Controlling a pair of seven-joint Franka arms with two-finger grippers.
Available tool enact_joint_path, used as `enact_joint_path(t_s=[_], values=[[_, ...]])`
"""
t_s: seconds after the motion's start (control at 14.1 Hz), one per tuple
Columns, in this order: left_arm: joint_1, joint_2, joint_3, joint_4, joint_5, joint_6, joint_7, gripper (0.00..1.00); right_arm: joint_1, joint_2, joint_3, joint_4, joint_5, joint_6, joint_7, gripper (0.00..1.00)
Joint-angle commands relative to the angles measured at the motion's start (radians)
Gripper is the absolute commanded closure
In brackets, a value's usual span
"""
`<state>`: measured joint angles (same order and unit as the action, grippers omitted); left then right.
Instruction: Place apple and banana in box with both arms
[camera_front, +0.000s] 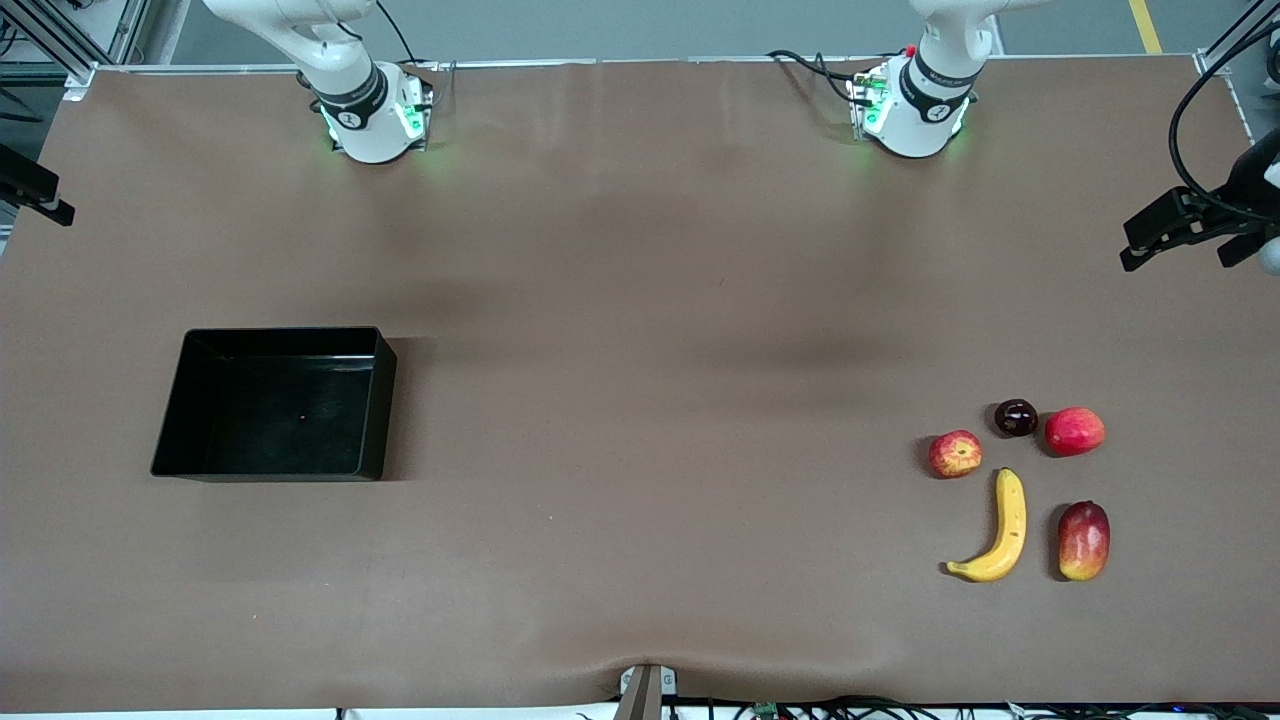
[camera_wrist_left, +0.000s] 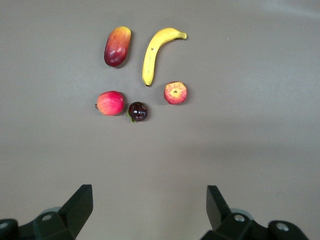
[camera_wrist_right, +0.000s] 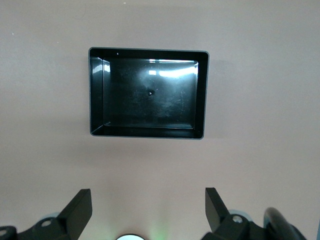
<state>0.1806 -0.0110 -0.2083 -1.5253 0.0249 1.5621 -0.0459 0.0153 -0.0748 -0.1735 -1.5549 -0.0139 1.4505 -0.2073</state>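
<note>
The apple, small and red with yellow patches, lies toward the left arm's end of the table. The yellow banana lies beside it, nearer to the front camera. The black box sits empty toward the right arm's end. My left gripper is open and empty, high over bare table, with the apple and banana ahead of it. My right gripper is open and empty, high above the table, looking down at the box. Both grippers show at the edges of the front view.
A smooth pinkish-red fruit, a dark plum-like fruit and an oblong red-yellow fruit lie close around the apple and banana. They also show in the left wrist view, for example the dark fruit. My black grippers hang at the table's ends.
</note>
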Motion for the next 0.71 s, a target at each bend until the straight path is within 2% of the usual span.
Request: enact_joint_path(t_s=[0.0, 0.35, 0.64], values=[[0.003, -0.004, -0.005, 0.010, 0.009, -0.008, 0.001, 0.00, -0.015, 0.012, 0.009, 0.025, -0.011, -0.015, 0.008, 0.00], [0.006, 0.003, -0.005, 0.022, 0.007, -0.008, -0.017, 0.00, -0.035, 0.047, 0.009, 0.030, -0.023, -0.002, 0.000, 0.00], [0.013, 0.112, -0.003, 0.022, 0.007, 0.042, -0.002, 0.00, -0.110, 0.157, 0.009, 0.033, -0.046, 0.022, 0.005, 0.00]])
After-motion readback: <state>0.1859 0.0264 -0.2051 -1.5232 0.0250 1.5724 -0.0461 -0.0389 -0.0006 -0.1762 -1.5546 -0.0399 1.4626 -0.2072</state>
